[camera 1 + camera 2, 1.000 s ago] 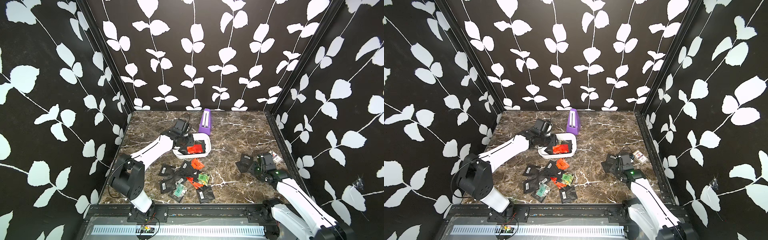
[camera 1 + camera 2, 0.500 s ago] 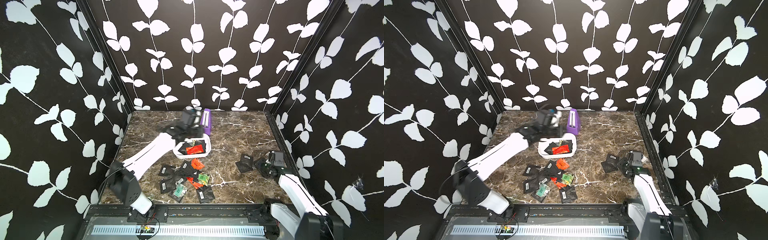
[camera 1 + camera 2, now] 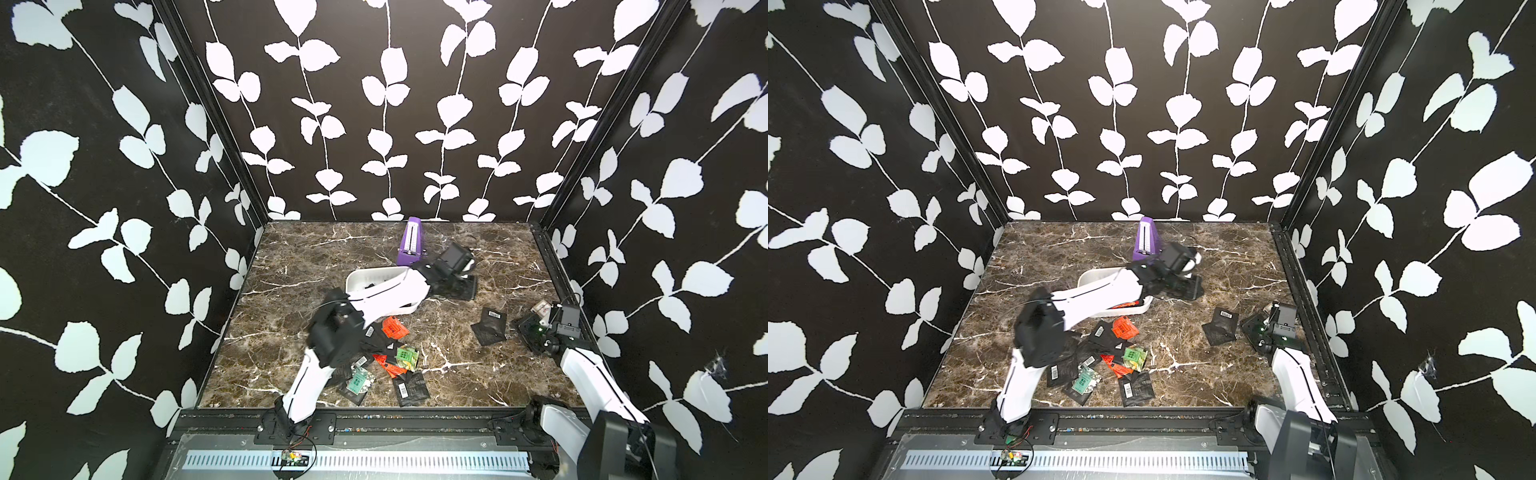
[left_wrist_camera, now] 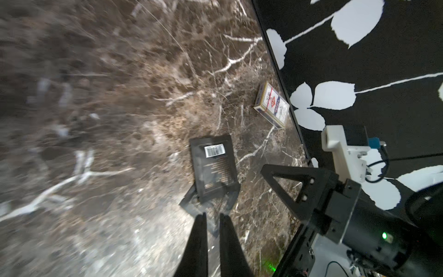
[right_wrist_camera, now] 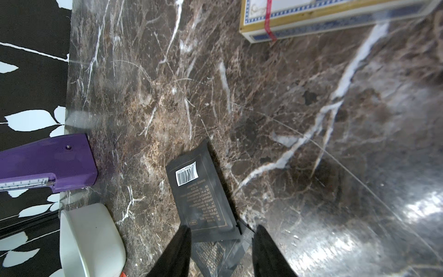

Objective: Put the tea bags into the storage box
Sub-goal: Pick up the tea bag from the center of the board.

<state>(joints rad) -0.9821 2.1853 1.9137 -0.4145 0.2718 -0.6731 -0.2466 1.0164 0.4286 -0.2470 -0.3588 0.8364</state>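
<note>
Grasp step, by my judgement: your right hand point(image 5: 223, 227) stands spread beside a tea bag point(image 5: 201, 203). Your left hand point(image 4: 213, 214) is pressed together, empty. Next: pinch, lift.

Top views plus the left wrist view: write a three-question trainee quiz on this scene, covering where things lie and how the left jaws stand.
1. True or false: the purple box lies beyond the storage box, toward the back wall.
2. Pick one: the card pack lies A) in the storage box, B) beside the right wall, C) on the purple box.
3. Short answer: how do the left gripper's jaws stand?
Key: 1 true; 2 B; 3 shut, with nothing between them.
</note>
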